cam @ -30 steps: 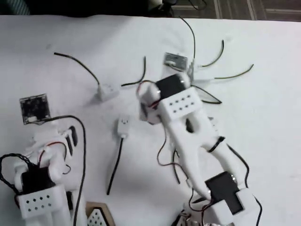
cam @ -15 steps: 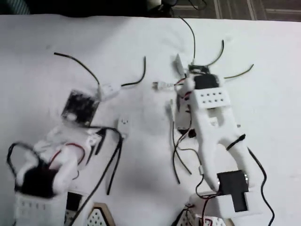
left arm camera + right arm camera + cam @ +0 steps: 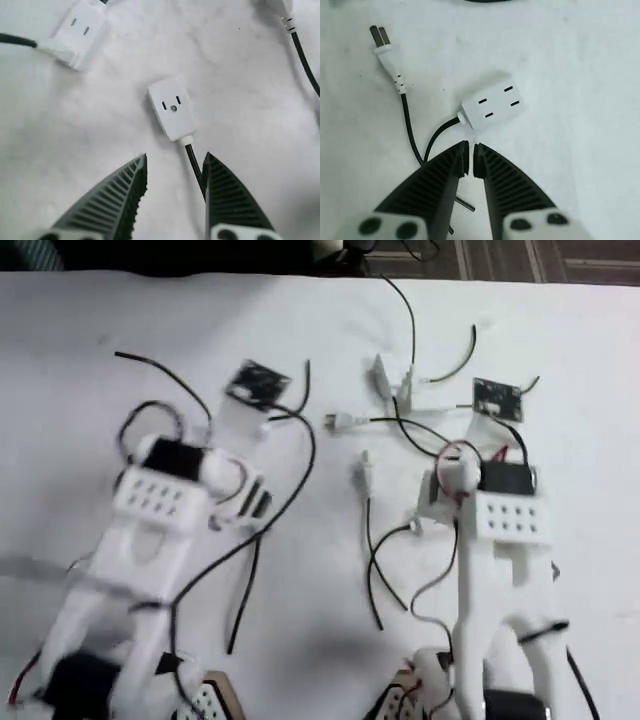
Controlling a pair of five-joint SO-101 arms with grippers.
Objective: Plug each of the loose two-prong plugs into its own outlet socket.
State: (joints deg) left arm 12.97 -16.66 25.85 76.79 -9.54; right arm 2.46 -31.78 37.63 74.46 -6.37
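Observation:
My left gripper (image 3: pixel 175 157) hangs open just above the cloth. Beyond its tips lies a white outlet socket (image 3: pixel 172 107) on a black cord. A second white socket (image 3: pixel 80 30) lies farther off. My right gripper (image 3: pixel 471 146) is shut with nothing in it. Just past its tips lies a white multi-slot socket (image 3: pixel 492 105) on a black cord, and a loose two-prong plug (image 3: pixel 382 42) lies beside it. In the high view that plug (image 3: pixel 362 472) lies between the two arms. Another loose plug (image 3: pixel 335 422) lies farther back.
A white adapter block (image 3: pixel 385 375) with thin wires fanning out sits at the back centre. Black cords (image 3: pixel 375 580) snake across the white cloth between the left arm (image 3: pixel 160 495) and the right arm (image 3: pixel 500 515). Two wood-edged pieces (image 3: pixel 205 700) sit at the near edge.
The left arm has swung from the near left corner forward and right, over the middle socket. The right arm has swung from the table's centre to the right.

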